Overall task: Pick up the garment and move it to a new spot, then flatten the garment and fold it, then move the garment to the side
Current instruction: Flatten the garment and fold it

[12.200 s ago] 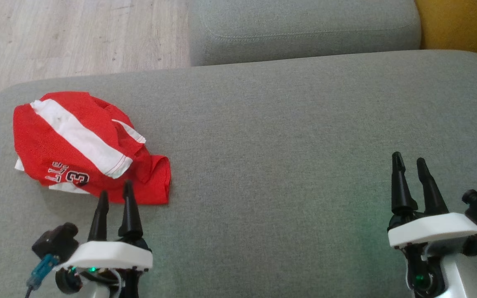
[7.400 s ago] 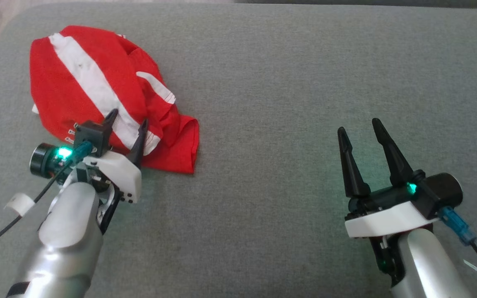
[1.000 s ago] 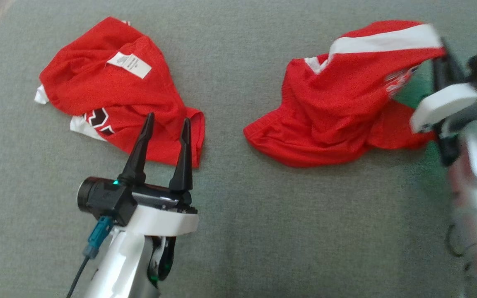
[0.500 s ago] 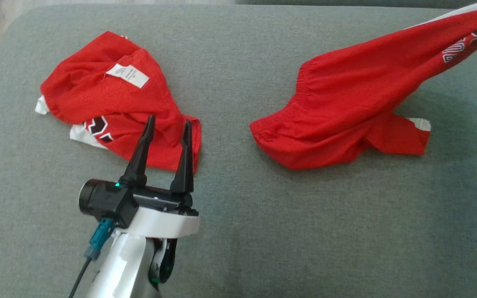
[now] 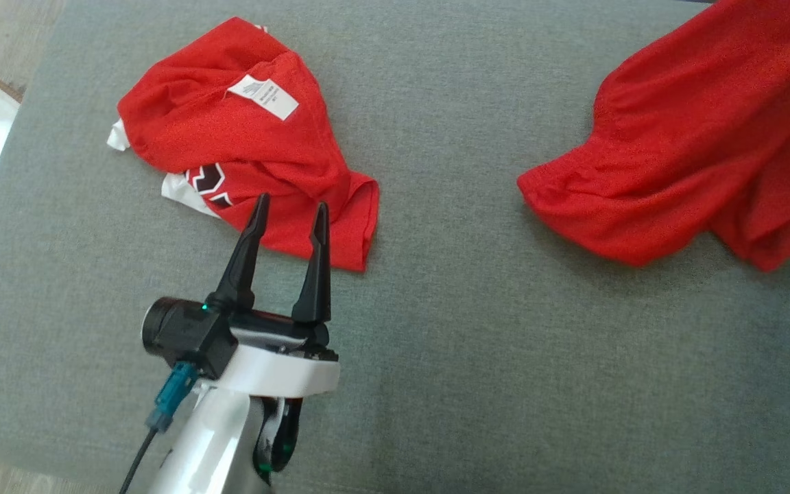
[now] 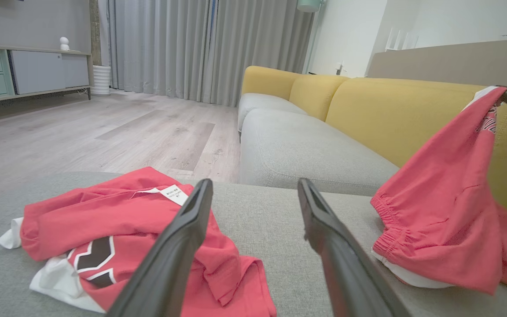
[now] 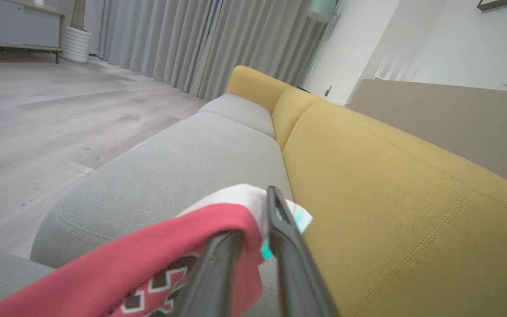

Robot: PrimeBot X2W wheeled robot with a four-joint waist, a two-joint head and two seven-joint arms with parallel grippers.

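One piece up, one piece down

Broad grey fabric seat cushion (image 5: 477,357) spreads under everything, with a mustard-yellow upholstered sofa back (image 7: 390,185) rising behind it and pale wooden floor (image 6: 104,132) beyond its edge. The red mesh garment (image 5: 697,151), with a gathered elastic band and a white panel at its top corner, hangs at the cushion's right side. Its upper corner is held high and its lower folds sag down to the grey fabric. Well apart from it, at the left side, a second red garment (image 5: 230,123) lies crumpled on the cushion, showing a black white-outlined diamond pattern and white edges. The right gripper (image 7: 253,215) is clenched on the red mesh garment's white-edged corner, with cloth pinched between its two dark fingers. The left gripper (image 5: 290,204) stands released, fingers spread and holding nothing. Its tips are over the near edge of the second red garment; whether they touch it cannot be told. A small white printed label (image 5: 263,97) lies on top of that crumpled piece.
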